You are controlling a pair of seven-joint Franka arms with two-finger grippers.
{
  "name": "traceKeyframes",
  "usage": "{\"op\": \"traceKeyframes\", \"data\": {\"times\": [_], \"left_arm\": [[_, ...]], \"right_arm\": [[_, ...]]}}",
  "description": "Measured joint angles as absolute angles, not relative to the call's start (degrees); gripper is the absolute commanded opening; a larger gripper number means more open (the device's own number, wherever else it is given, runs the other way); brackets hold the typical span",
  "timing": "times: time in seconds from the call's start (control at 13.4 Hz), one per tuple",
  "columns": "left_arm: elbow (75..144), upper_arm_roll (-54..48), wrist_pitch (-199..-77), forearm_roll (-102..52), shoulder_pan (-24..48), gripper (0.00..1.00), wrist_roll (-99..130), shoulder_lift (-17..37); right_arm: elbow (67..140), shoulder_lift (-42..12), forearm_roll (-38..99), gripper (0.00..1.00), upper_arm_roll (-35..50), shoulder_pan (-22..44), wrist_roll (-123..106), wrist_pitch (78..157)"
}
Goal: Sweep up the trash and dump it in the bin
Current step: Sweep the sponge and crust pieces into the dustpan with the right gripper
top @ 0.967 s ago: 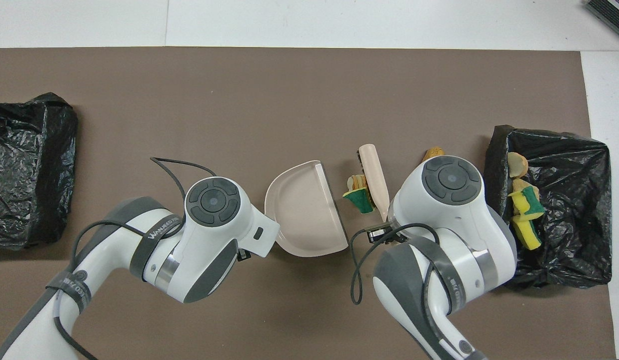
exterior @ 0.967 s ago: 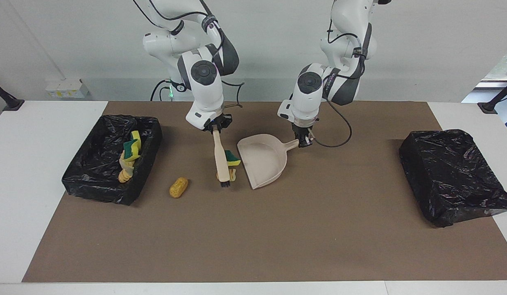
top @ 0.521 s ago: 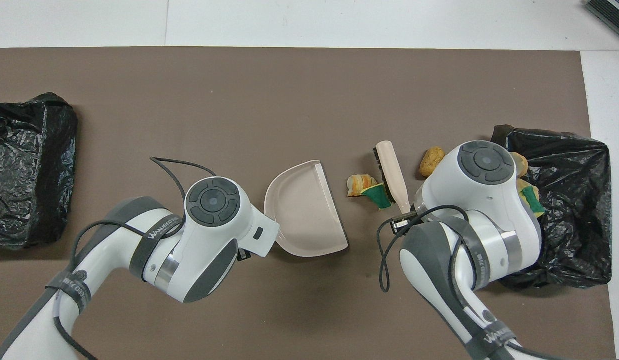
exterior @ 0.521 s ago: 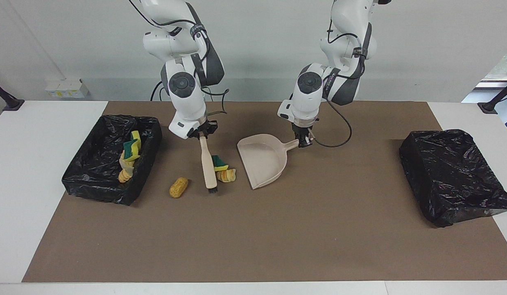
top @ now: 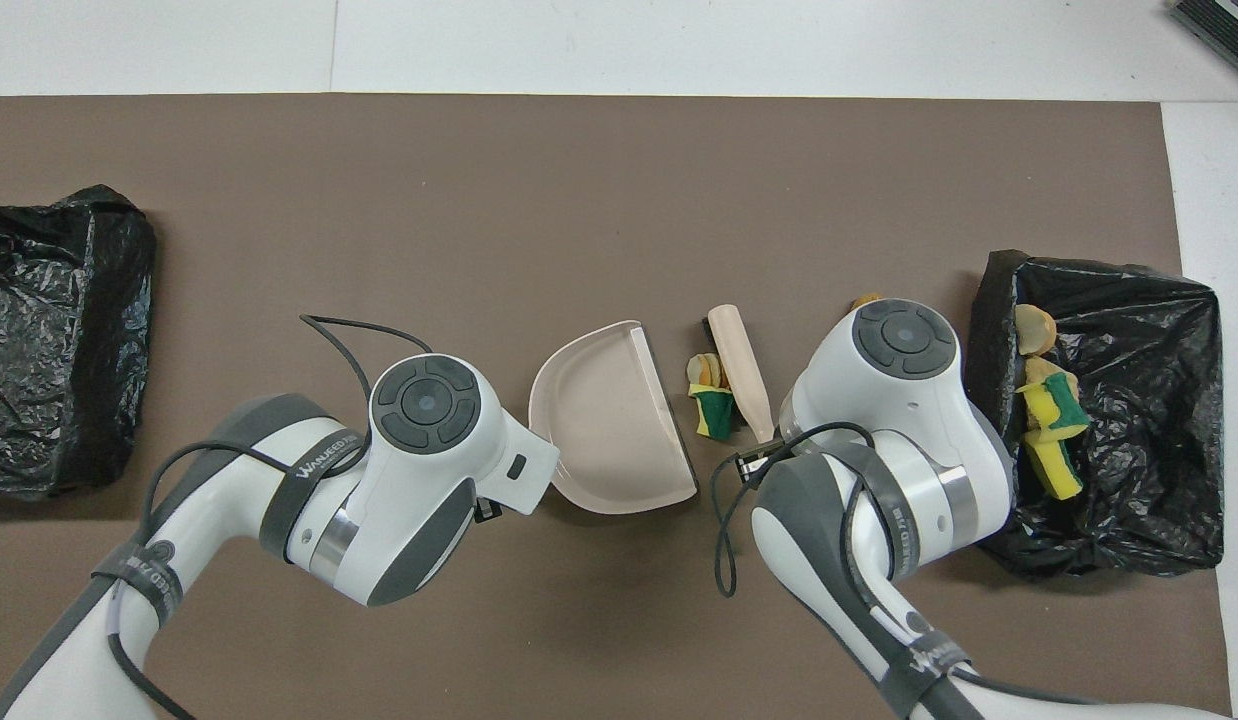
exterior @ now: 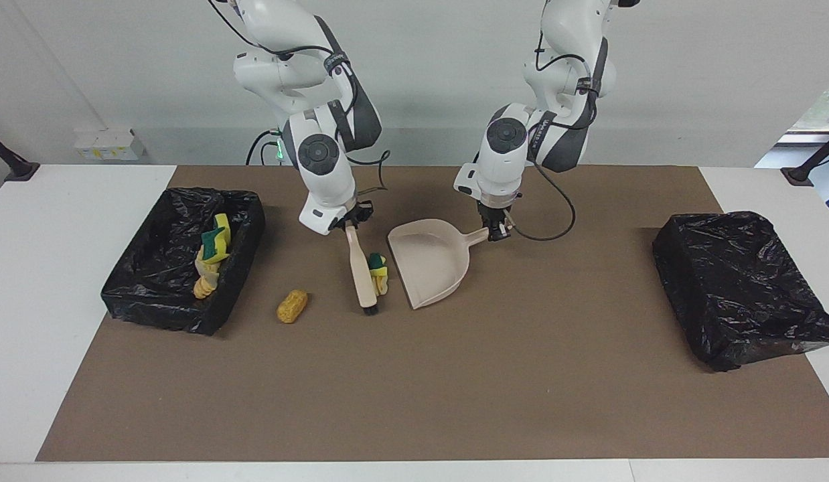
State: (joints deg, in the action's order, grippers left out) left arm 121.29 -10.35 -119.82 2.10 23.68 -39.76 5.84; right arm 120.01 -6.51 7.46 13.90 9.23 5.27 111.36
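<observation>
While a brown mat point(exterior: 414, 375) covers the white worktop point(exterior: 59, 268) before a pale wall, the left hand point(exterior: 496, 231) pinches the dustpan point(exterior: 429, 262) and the right hand point(exterior: 351, 221) pinches the brush point(exterior: 361, 268).

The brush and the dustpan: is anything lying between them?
Yes. Between the brush and the dustpan lie two bits of trash, a green-faced sponge chunk and a tan bread-like piece, clearest in the facing view.

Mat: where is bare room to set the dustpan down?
The mat is bare between the dustpan and the closed bag, and along its edge farthest from the robots. It is crowded between dustpan and bin: brush, two scraps, a loose piece.
</observation>
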Motion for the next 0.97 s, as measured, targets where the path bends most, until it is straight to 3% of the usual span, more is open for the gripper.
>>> {"op": "traceKeyframes", "data": {"times": [0.45, 0.97], "left_arm": [[121.8, -10.3, -120.5, 2.1, 23.7, 0.00, -39.8, 5.6], [123.3, -10.1, -122.2, 2.1, 23.6, 0.00, -39.7, 5.3]], "right_arm": [[119.8, -6.9, 14.7, 0.00, 14.2, 19.5, 19.3, 116.4], [118.0, -6.1, 14.7, 0.00, 13.4, 16.4, 18.2, 114.8]]}}
